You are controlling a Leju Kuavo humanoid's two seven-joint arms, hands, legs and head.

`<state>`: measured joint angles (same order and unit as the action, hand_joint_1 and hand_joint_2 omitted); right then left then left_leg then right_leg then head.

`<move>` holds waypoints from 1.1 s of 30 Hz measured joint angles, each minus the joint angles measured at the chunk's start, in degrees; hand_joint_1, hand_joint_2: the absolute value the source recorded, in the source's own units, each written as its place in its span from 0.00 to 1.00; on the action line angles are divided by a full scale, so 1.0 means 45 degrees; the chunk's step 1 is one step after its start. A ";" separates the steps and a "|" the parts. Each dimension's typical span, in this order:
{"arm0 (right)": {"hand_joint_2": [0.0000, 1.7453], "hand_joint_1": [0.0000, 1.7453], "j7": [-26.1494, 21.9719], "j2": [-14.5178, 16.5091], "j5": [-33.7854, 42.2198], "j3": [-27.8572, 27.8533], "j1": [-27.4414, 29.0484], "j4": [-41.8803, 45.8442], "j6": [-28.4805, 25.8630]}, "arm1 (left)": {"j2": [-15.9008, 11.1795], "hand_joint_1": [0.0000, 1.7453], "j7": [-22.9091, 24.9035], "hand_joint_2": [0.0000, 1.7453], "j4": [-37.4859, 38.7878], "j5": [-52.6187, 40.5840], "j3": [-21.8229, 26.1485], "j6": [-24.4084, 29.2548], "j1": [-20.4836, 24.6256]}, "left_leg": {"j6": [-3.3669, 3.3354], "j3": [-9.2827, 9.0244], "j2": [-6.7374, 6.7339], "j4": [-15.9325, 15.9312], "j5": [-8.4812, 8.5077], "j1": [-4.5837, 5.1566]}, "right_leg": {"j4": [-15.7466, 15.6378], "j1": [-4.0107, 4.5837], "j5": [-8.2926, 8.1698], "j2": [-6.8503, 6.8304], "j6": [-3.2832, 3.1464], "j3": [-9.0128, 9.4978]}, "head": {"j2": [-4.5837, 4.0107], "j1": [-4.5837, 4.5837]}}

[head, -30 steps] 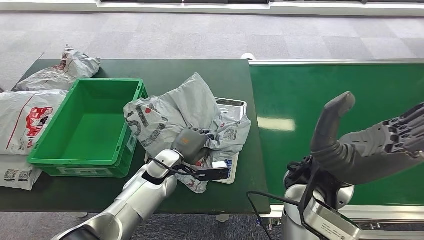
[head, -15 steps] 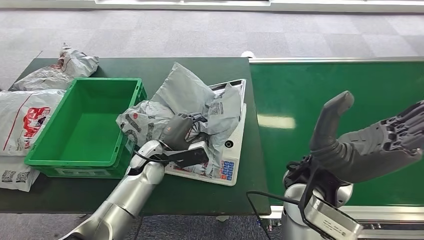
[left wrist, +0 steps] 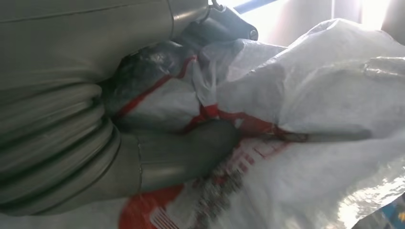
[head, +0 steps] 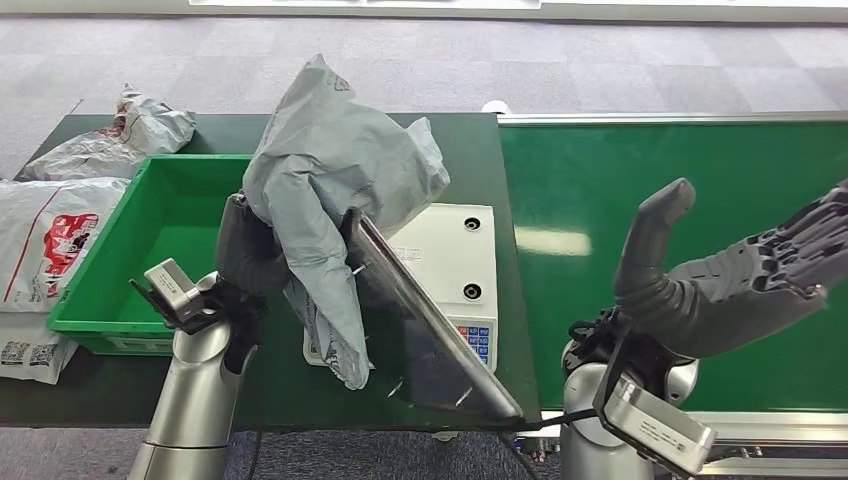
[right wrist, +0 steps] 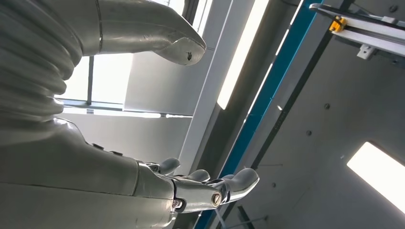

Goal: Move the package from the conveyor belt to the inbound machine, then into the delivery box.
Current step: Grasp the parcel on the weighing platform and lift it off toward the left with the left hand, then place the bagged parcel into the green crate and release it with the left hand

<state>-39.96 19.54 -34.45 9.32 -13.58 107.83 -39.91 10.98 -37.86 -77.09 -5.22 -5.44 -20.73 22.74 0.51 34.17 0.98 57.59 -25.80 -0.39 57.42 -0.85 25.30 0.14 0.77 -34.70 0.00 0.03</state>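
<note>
My left hand (head: 245,255) grips the crumpled grey package (head: 340,160) and holds it high above the table, between the green delivery box (head: 100,320) and the white inbound scale (head: 455,260). The scale's steel plate (head: 420,330) has come up with the package and hangs steeply tilted, its low corner near the table's front edge. In the left wrist view my thumb (left wrist: 191,148) presses into the package (left wrist: 310,119) with its red print. My right hand (head: 730,285) is raised over the green conveyor belt (head: 620,190), fingers spread and holding nothing; the right wrist view shows this hand (right wrist: 95,157) against the ceiling.
Other grey and white packages (head: 50,230) lie at the table's left end, one more (head: 140,130) behind the box. The dark green table (head: 470,140) butts against the conveyor on its right side. The box is empty inside.
My left hand has lifted the package off the scale and swung it up and left toward the box. The steel plate rose with it and tipped. The right hand barely moved.
</note>
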 joint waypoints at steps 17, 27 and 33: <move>1.00 0.00 -0.0001 0.0000 -0.0345 -0.0152 0.0032 0.0051 0.0000 | 0.0215 0.80 0.0379 1.00 -0.0175 -0.0422 0.0591 0.0969 0.0282 | 0.0020 -0.0012 -0.0013 0.0002 0.0010 -0.0001 | 0.0003 0.0002 -0.0012 0.0018 -0.0005 -0.0001 | 0.0000 -0.0001; 1.00 0.00 -0.0001 0.0000 -0.0351 -0.0164 0.0034 0.0052 -0.0001 | 0.0243 0.84 0.0406 1.00 -0.0175 -0.0549 0.0608 0.1145 0.0292 | 0.0025 -0.0013 -0.0014 0.0003 0.0013 0.0000 | 0.0003 0.0002 -0.0015 0.0018 -0.0003 0.0000 | 0.0000 -0.0001; 1.00 0.00 0.0000 0.0000 -0.0452 -0.0299 0.0082 0.0259 -0.0004 | 0.0347 0.87 0.1779 1.00 0.0421 -0.6100 0.0849 0.8755 0.0734 | 0.0025 -0.0014 -0.0015 0.0003 0.0013 0.0000 | 0.0002 0.0003 -0.0018 0.0021 -0.0005 -0.0001 | 0.0000 0.0000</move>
<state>-39.96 19.54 -36.48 7.97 -13.21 109.00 -39.93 12.55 -29.85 -75.20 -32.67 -1.62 18.67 26.04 0.62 34.11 0.92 57.60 -25.74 -0.39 57.43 -0.84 25.22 0.24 0.75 -34.70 0.00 0.03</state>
